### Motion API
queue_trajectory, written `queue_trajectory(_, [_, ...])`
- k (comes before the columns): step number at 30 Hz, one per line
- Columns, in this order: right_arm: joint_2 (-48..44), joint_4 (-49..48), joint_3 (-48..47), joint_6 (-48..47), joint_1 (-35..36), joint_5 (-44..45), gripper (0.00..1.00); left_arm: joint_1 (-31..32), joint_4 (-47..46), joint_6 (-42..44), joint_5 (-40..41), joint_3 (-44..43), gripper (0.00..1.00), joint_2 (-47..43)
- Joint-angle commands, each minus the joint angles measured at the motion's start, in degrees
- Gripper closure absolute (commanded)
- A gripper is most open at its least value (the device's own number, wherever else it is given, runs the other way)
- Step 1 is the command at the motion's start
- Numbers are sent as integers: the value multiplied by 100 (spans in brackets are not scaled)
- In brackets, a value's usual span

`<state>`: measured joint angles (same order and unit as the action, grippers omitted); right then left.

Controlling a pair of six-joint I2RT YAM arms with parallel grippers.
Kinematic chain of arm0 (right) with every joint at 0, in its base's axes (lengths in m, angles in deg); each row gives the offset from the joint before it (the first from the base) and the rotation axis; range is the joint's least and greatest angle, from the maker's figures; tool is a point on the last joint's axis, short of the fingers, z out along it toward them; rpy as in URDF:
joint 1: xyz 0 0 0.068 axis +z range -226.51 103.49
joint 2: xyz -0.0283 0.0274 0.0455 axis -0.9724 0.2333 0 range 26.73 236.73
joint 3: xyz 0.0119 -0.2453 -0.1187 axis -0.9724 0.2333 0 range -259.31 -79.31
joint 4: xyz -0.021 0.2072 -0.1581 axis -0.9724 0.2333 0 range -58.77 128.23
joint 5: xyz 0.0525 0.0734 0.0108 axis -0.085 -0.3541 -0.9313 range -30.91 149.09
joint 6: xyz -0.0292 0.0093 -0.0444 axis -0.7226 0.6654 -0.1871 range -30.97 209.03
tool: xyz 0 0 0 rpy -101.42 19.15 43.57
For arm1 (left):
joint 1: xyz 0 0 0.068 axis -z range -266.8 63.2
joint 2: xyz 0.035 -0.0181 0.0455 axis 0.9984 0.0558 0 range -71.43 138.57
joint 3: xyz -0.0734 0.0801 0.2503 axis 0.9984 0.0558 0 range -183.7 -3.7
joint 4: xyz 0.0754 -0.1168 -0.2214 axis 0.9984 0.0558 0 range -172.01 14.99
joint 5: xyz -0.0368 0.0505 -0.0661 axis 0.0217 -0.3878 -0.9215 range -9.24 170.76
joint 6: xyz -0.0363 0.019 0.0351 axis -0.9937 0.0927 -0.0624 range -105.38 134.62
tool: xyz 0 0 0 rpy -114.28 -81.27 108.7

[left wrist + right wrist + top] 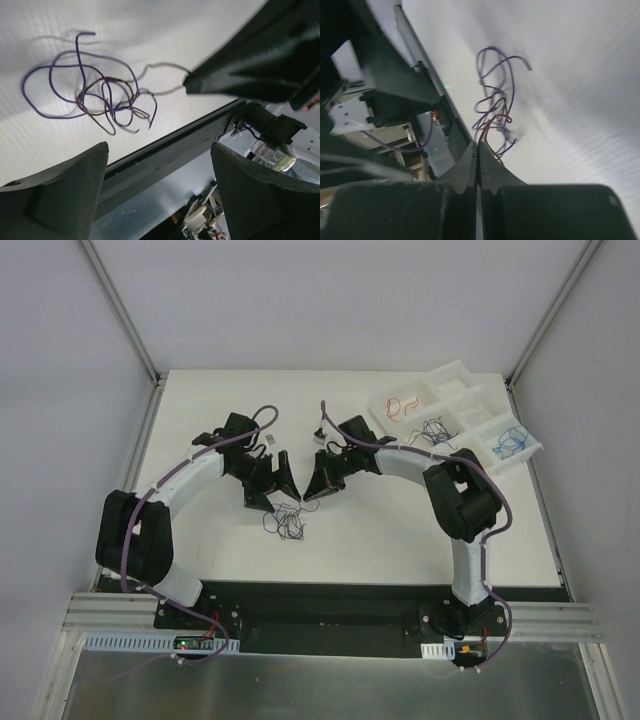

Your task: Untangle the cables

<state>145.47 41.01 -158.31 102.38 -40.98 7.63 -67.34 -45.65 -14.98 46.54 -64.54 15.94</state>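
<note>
The cables (287, 522) lie as a small tangle of purple-blue and brown wires on the white table, just in front of both grippers. In the left wrist view the tangle (95, 92) sits beyond my left gripper (157, 145), whose jaws stand wide apart with nothing between them. From above, my left gripper (272, 495) hovers at the tangle's upper left. My right gripper (478, 144) is shut, pinching a brown strand of the tangle (495, 100) at its tips. Its tip (187, 82) also shows in the left wrist view, with thin strands running into it. From above, my right gripper (310, 495) is at the tangle's upper right.
A white compartment tray (455, 368) stands at the back right and holds separate red (400, 405), dark (435, 428) and blue (510, 443) wires. The table's black front rail (165, 150) runs close in front of the tangle.
</note>
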Motion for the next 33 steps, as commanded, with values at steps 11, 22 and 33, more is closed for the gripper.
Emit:
queue_trajectory(11, [-1766, -1777, 201, 2224, -20, -672, 100, -127, -392, -151, -296, -244, 14, 903])
queue_trajectory(22, [-2539, -1787, -1124, 3226, -72, -787, 100, -320, -832, -81, -199, -535, 12, 2177])
queue_trajectory(33, [-2733, -1286, -3859, 3886, -783, -496, 100, -891, -1017, 209, 64, 370, 15, 1512])
